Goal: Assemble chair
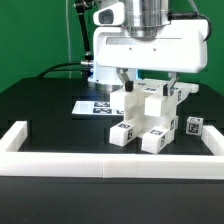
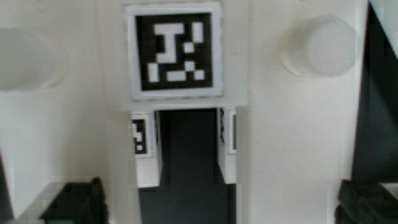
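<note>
Straddling chair (image 1: pixel 140 122), wide end effector (image 1: pixel 147 88)

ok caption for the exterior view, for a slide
Large white two-finger pincer, open, poised over the blocky matte-white plastic chair on a black table.

The chair (image 1: pixel 146 118) stood near the middle of the black table (image 1: pixel 50 115), a cluster of matte-white blocky pieces with black-and-white tags on their faces. One small tagged block (image 1: pixel 193 126) lay just apart from it, toward the exterior view's right.
</note>
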